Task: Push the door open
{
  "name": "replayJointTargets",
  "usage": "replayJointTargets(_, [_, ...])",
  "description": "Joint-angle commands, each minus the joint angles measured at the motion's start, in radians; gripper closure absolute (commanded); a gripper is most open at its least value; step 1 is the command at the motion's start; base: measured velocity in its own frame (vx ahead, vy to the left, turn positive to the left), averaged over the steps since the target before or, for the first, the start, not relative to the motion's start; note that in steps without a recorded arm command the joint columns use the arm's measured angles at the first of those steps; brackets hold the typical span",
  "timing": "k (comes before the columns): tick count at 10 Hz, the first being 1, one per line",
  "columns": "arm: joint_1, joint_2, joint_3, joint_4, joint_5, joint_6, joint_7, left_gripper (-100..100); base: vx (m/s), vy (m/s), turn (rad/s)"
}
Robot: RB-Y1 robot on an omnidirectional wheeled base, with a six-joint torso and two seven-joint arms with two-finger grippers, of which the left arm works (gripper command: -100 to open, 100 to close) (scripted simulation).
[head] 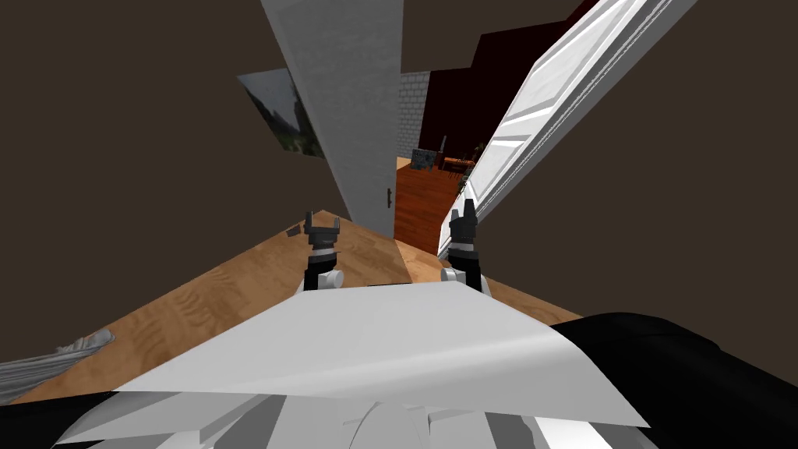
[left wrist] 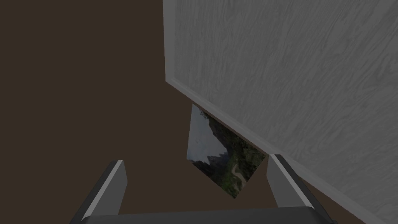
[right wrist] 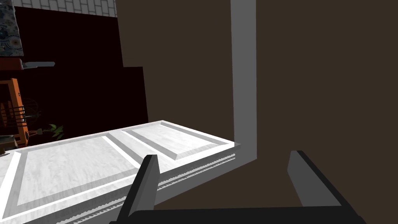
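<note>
Hovering right claw [head: 468, 207], fingers apart, just beside white panelled door [right wrist: 77, 163]; holding left claw [head: 323, 224] apart near grey door [left wrist: 291, 70].

We are seeing faint wood grain on the smooth, matt white panelled door [right wrist: 77, 167]. The tall grey slab [left wrist: 291, 77] is showing stronger grain. The light brown wooden floor [head: 234, 288] is looking wavy-grained, the dark brown walls [head: 117, 156] plain and matt.
</note>
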Motion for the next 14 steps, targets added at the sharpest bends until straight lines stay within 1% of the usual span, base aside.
replayJointTargets(1, [-0.014,0.004,-0.007,0.037,0.016,-0.009,0.025,-100,0.105,0.045,-0.147])
replayJointTargets(7, [-0.071,0.011,-0.035,0.183,0.077,-0.040,0.112,-100,0.091,0.042,-0.133])
replayJointTargets(14, [-0.140,0.012,-0.069,0.357,0.149,-0.078,0.217,-100,0.082,0.060,-0.141])
